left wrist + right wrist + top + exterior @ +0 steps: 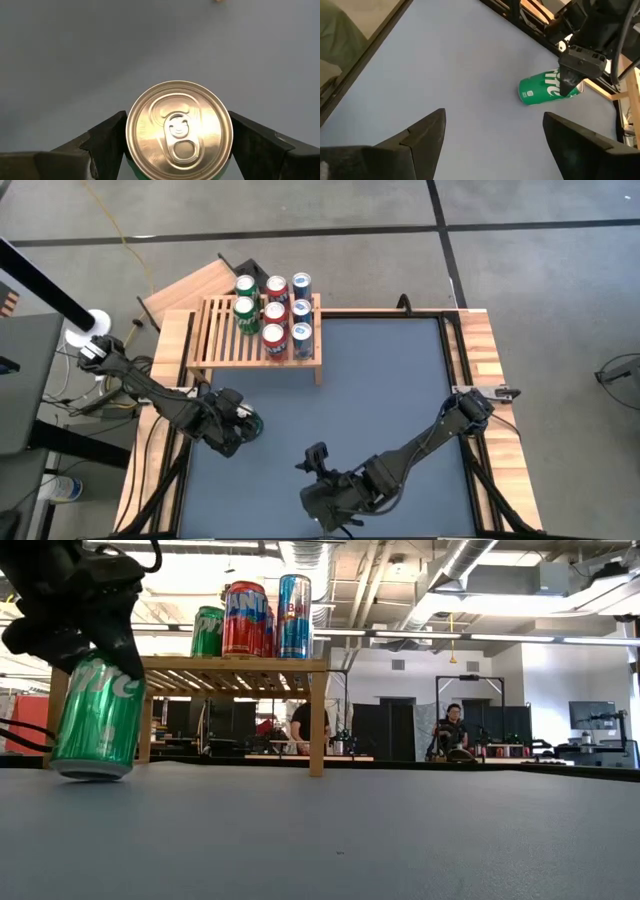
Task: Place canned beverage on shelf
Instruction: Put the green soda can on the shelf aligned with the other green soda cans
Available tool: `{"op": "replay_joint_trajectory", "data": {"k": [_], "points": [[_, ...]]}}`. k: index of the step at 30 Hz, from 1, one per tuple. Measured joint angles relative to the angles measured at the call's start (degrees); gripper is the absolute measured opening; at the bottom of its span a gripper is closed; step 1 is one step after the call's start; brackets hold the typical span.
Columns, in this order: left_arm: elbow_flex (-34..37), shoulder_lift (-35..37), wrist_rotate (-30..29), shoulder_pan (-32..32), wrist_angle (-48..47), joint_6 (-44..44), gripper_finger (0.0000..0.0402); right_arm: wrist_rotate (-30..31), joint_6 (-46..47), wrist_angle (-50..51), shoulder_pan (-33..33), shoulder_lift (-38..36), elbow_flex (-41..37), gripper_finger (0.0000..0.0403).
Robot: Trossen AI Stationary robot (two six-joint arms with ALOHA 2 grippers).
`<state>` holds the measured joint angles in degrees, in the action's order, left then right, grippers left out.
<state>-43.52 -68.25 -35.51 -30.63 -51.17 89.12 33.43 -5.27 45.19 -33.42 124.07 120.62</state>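
A green can (98, 720) is gripped near its top by the left hand (177, 142), tilted just above the bench (380, 400) at its left side, near the shelf (225, 345) already loaded with eight cans, while the right hand (492, 145) is held open, empty.

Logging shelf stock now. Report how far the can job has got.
Done: eight cans stand on the slatted shelf, leaving one free spot in the green row.
In hand: the left gripper is closed on a green can, tilted, its base at the table.
Left: carry it to the shelf. The right gripper waits open near the front edge.
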Motion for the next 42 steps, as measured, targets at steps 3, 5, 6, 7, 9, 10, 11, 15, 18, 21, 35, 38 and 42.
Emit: {"op": "replay_joint_trajectory", "data": {"k": [3, 5, 6, 7, 9, 10, 11, 15, 18, 21, 35, 38, 42], "points": [[-0.4, 0.0, 1.2, 0.0, 1.0, -2.6, 0.0291, -1.7, -0.3, -0.3, 0.7, 0.0, 0.0, 0.0329], [-0.6, 0.0, 1.8, -0.2, 2.2, -4.4, 0.0294, -2.4, -0.4, -0.3, 1.3, 0.0, 0.0, 0.0329], [-0.6, 0.0, 1.9, -0.3, 2.8, -5.1, 0.0298, -2.4, -0.4, -0.3, 1.5, 0.0, 0.0, 0.0329], [-0.6, 0.0, 1.9, -0.4, 3.3, -6.0, 0.0303, -2.5, -0.4, -0.3, 1.8, 0.0, 0.0, 0.0329], [-0.6, -0.1, 1.9, -0.4, 4.1, -7.6, 0.0315, -2.9, -0.4, -0.3, 2.2, 0.0, 0.0, 0.0329], [-0.6, -0.1, 2.3, -0.4, 4.5, -8.1, 0.0323, -3.5, -0.4, -0.3, 2.5, 0.0, 0.0, 0.0329], [-0.6, -0.1, 2.8, -0.4, 5.0, -8.6, 0.0331, -3.9, -0.4, -0.5, 2.7, 0.0, 0.0, 0.0329], [-0.6, -0.2, 3.4, -0.4, 4.9, -10.0, 0.0358, -5.2, -0.6, -0.9, 3.4, 0.0, 0.0, 0.0329], [-0.6, 0.2, 4.0, -0.4, 4.8, -11.3, 0.0369, -5.2, -0.6, -0.9, 3.9, 0.0, 0.0, 0.0329], [-0.6, 1.2, 3.8, -0.4, 4.8, -12.4, 0.0372, -5.2, -0.6, -1.0, 4.3, 0.0, 0.0, 0.0329], [-0.6, 13.3, 2.5, 3.0, 7.6, -31.2, 0.0374, -5.3, 0.6, -1.2, 4.7, 0.0, 0.0, 0.0329], [-0.6, 17.3, 2.5, 3.0, 8.6, -39.4, 0.0374, -5.3, 1.9, -1.1, 4.7, 0.0, 0.0, 0.0329], [-0.6, 22.3, 2.4, 0.8, 12.1, -51.5, 0.0374, -5.3, 3.4, -1.0, 4.3, 0.0, 0.0, 0.0329]]}}
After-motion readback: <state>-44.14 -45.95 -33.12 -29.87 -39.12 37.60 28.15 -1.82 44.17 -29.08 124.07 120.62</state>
